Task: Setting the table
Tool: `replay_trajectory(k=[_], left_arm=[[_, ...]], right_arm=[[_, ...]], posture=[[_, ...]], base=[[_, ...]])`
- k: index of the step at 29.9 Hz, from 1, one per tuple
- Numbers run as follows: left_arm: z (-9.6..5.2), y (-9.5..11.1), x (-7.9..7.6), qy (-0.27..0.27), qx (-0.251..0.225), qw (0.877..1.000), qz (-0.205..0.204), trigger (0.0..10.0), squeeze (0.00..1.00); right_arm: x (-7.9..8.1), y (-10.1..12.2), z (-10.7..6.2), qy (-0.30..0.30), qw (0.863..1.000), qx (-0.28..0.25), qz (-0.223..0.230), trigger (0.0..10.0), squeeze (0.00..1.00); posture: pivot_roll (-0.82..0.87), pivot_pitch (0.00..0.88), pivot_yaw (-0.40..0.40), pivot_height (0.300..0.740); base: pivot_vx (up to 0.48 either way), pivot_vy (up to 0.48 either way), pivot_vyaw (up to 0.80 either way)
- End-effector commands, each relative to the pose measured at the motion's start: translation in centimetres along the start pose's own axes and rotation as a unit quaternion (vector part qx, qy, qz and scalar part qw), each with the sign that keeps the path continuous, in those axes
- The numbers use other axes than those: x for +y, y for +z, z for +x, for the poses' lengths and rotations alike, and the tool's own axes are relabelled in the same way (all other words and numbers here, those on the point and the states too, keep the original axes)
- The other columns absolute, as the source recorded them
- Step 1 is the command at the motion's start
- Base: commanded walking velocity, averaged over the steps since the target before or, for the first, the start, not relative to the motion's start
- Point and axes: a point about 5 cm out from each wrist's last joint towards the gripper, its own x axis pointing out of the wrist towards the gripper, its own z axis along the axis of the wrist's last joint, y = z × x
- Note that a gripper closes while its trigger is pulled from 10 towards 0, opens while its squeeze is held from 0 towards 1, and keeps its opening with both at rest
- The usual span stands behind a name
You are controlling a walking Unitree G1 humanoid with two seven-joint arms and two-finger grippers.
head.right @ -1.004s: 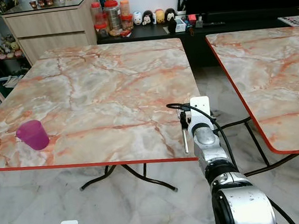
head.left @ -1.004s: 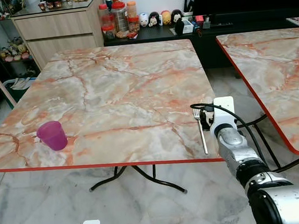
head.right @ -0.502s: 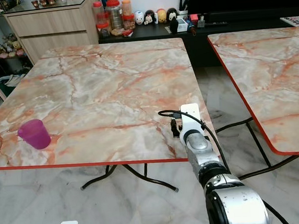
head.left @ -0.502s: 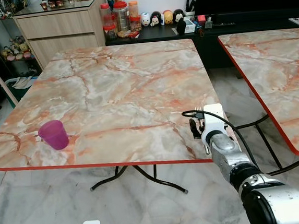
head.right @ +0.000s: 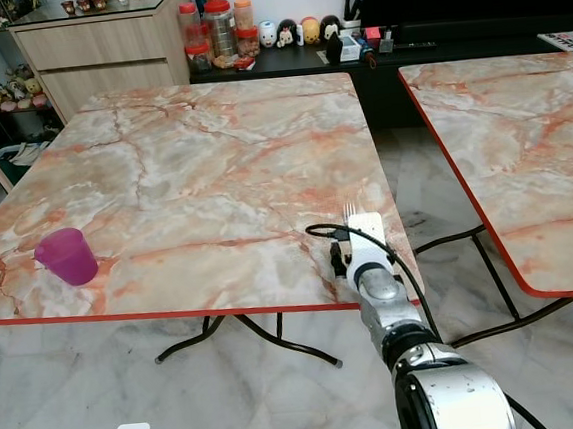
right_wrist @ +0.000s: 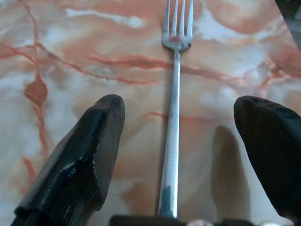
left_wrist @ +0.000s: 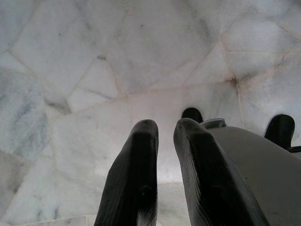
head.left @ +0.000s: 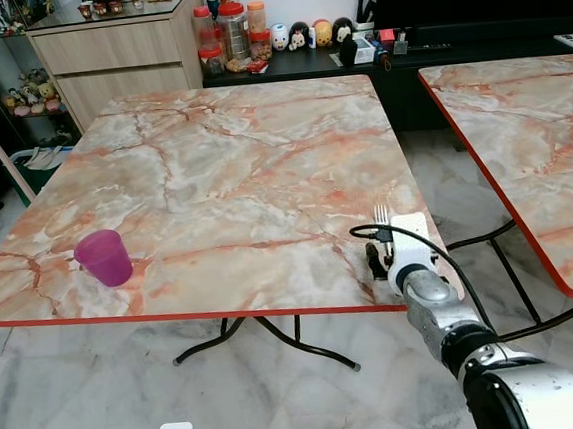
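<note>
Head stereo pair: high, looking forward and down across the marble table [head.left: 222, 170] from beyond its near edge, far cabinet [head.left: 111, 49] included. Right wrist view: low and close above the tabletop near the near right corner, facing along a fork [right_wrist: 173, 122]. Left wrist view: pointing down at an angle, close over floor tiles [left_wrist: 94, 61].

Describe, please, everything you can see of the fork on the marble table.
The fork is slim, plain and silver, metal by its shine, with four tines and a long straight handle. It lies flat on the orange-veined marble table near its front right corner, tines pointing away from the robot. The right gripper is open, one black finger on each side of the handle; neither is seen touching it. The handle's end is hidden beneath the gripper.
</note>
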Motion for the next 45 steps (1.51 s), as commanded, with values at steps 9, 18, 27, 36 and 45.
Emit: replay_trajectory(k=[9,18,27,36,45], left_arm=[[0.0,-0.3,-0.1,-0.001,0.007,1.000,0.001,10.0,0.00],[-0.1,-0.4,-0.2,-0.005,0.012,1.000,0.004,10.0,0.00],[-0.1,-0.5,-0.4,-0.010,0.014,1.000,0.000,10.0,0.00],[-0.1,-0.5,-0.6,-0.016,0.016,1.000,-0.002,10.0,0.00],[0.0,-0.4,-0.4,-0.013,0.015,1.000,-0.005,10.0,0.00]], right_arm=[[0.8,-1.4,-0.3,0.012,1.000,0.023,0.015,10.0,0.00],[1.3,-1.6,-0.3,0.019,0.999,0.026,0.019,0.0,0.00],[1.3,-1.9,-0.4,0.017,0.999,0.030,0.019,0.0,0.00],[1.4,-1.7,-0.4,0.018,0.999,0.028,0.021,0.0,0.00],[1.8,-1.8,-0.4,0.025,0.999,0.029,0.022,0.0,0.00]], posture=[[0.01,0.000,0.001,0.732],[0.01,0.000,0.004,0.732],[0.00,0.000,0.000,0.732],[0.01,0.000,-0.003,0.732],[0.01,0.000,-0.006,0.732]], base=[[0.000,0.000,0.00],[0.000,0.000,0.00],[0.000,0.000,0.00],[0.000,0.000,0.00],[0.000,0.000,0.00]])
